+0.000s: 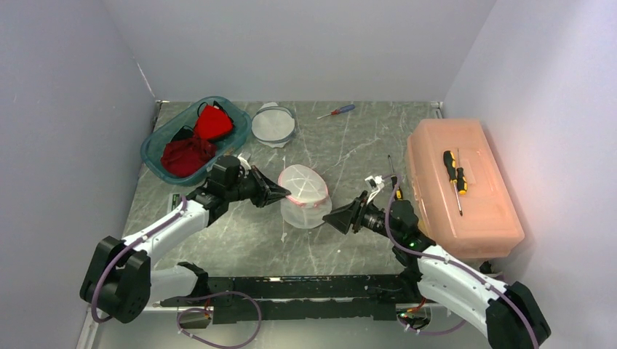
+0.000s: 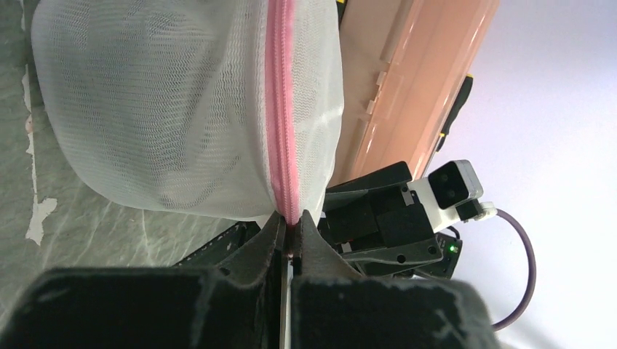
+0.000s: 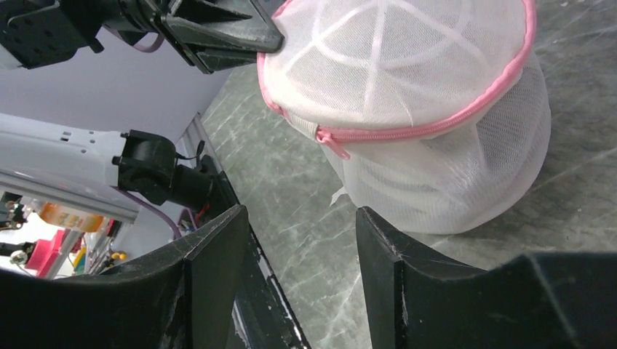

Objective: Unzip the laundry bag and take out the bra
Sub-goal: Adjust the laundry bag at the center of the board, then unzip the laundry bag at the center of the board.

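Observation:
The laundry bag (image 1: pixel 304 195) is a white mesh cylinder standing mid-table, with a pink zipper (image 3: pixel 407 131) running round its lid. The zipper pull (image 3: pixel 332 140) hangs on the side facing my right gripper. My left gripper (image 2: pixel 292 222) is shut on the bag's pink zipper rim (image 2: pixel 281 116) at the bag's left side (image 1: pixel 286 195). My right gripper (image 3: pixel 298 214) is open, at rim height just right of the bag (image 1: pixel 329 217), with nothing between its fingers. The bra is hidden; the mesh shows only faint shapes inside.
A teal bin (image 1: pixel 156 156) with red clothes sits at the back left, a round flat mesh pouch (image 1: pixel 274 123) beside it. A small screwdriver (image 1: pixel 337 111) lies at the back. A pink plastic box (image 1: pixel 480 218) at the right carries a yellow-black screwdriver (image 1: pixel 455 174).

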Robot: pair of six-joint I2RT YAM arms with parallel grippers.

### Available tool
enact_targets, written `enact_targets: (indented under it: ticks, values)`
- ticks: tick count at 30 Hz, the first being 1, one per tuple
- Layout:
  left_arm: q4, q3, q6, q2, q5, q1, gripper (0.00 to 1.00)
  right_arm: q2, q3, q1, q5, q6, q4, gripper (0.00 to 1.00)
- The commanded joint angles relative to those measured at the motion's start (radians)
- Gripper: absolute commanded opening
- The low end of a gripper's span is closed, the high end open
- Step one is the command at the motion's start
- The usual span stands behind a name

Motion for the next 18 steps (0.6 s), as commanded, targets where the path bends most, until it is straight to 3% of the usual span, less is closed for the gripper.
enact_targets:
  ticks: [1, 7, 18]
  values:
    - [0.026, 0.005, -0.038, -0.003, 0.017, 0.006, 0.03, 0.062, 0.028, 0.004, -0.026, 0.014, 0.185, 0.59]
    - [0.027, 0.005, -0.033, -0.006, 0.028, 0.006, 0.03, 0.194, 0.065, 0.005, -0.041, 0.012, 0.244, 0.53]
    - [0.045, -0.012, -0.036, -0.017, 0.044, 0.006, 0.03, 0.318, 0.110, 0.006, -0.016, 0.001, 0.296, 0.51]
